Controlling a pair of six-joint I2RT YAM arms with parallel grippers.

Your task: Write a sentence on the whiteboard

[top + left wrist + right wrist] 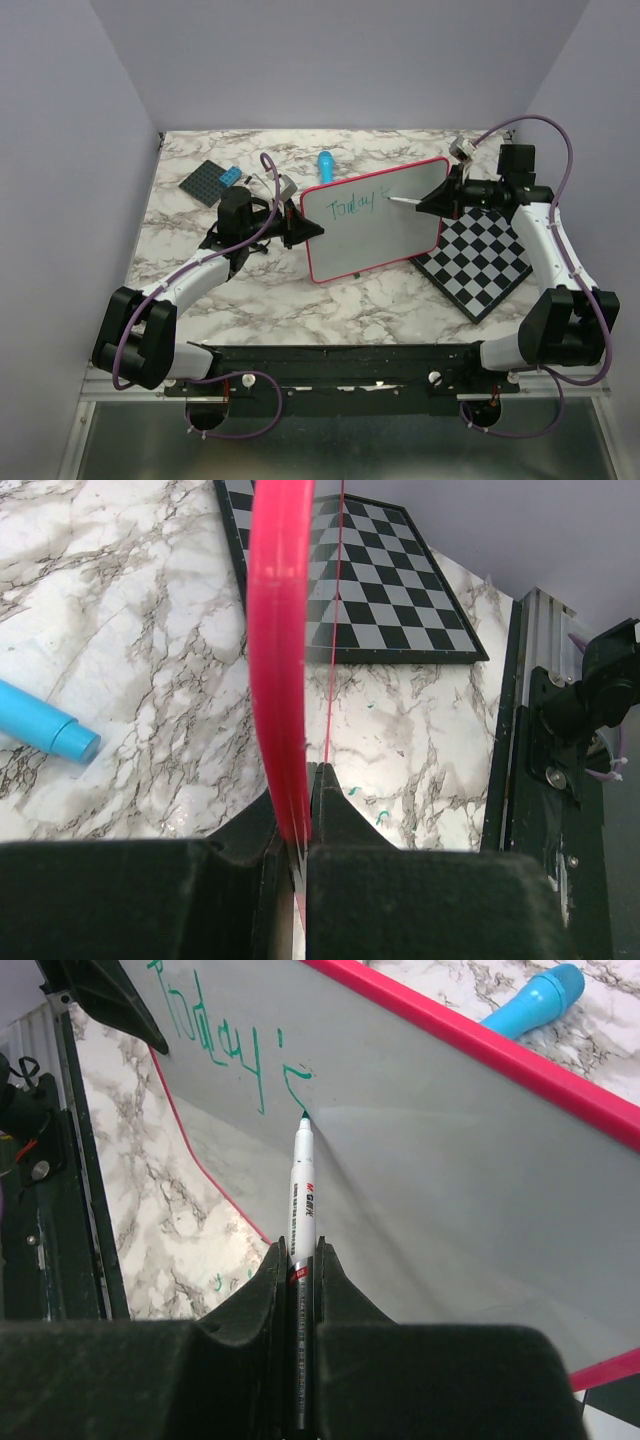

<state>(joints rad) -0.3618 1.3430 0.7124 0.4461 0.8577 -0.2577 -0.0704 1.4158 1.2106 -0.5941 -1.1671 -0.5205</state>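
The whiteboard point(385, 232), white with a pink-red rim, is tilted up off the table in the middle. My left gripper point(300, 228) is shut on its left edge; in the left wrist view the red rim point(278, 660) runs down between the jaws of the left gripper point(305, 780). My right gripper point(432, 204) is shut on a white marker point(302, 1185), whose green tip touches the whiteboard point(450, 1160). The sentence point(362, 206) reads "Today" plus a small stroke, in green point(215, 1035).
A checkered board point(478, 258) lies flat at the right, partly under the whiteboard. A blue toy microphone point(325, 166) lies behind the whiteboard and shows in the wrist views point(45, 725) point(530, 998). A dark blue plate point(210, 180) sits at back left.
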